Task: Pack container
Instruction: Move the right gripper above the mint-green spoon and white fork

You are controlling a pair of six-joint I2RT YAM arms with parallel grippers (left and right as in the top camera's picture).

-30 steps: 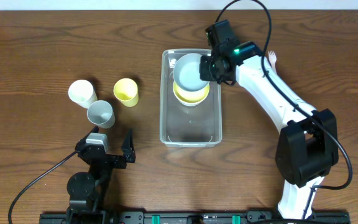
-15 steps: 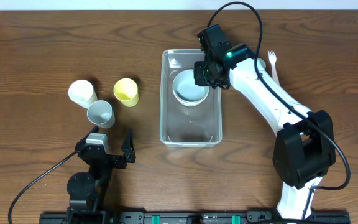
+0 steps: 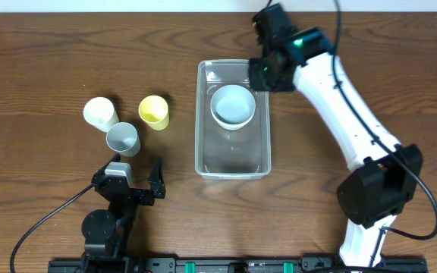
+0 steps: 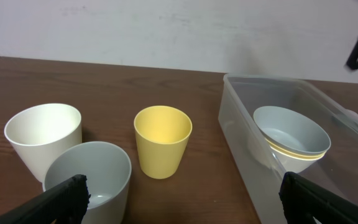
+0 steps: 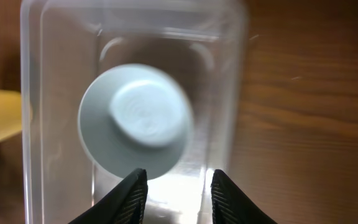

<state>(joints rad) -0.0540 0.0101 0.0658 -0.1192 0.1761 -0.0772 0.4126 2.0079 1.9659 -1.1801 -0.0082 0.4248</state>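
The clear container point(image 3: 232, 155) stands mid-table. In its far half a pale grey-blue bowl point(image 3: 233, 105) sits nested in a yellow-rimmed bowl. My right gripper point(image 3: 264, 73) is open and empty, raised over the container's far right corner. In the right wrist view its fingers point(image 5: 132, 194) frame the container point(image 5: 234, 93), with the bowl point(image 5: 135, 121) just beyond them. My left gripper point(image 3: 136, 190) is open and empty at the table's front left. The left wrist view shows the container point(image 4: 244, 146) and the stacked bowls point(image 4: 291, 134) at its right.
Three cups stand left of the container: white point(image 3: 99, 114), grey point(image 3: 123, 139) and yellow point(image 3: 153, 111). The left wrist view shows them close ahead: white point(image 4: 42, 143), grey point(image 4: 89, 180), yellow point(image 4: 162, 140).
My right gripper set the grey-blue bowl down onto the yellow bowl in the container, let go, and rose back toward the far right.
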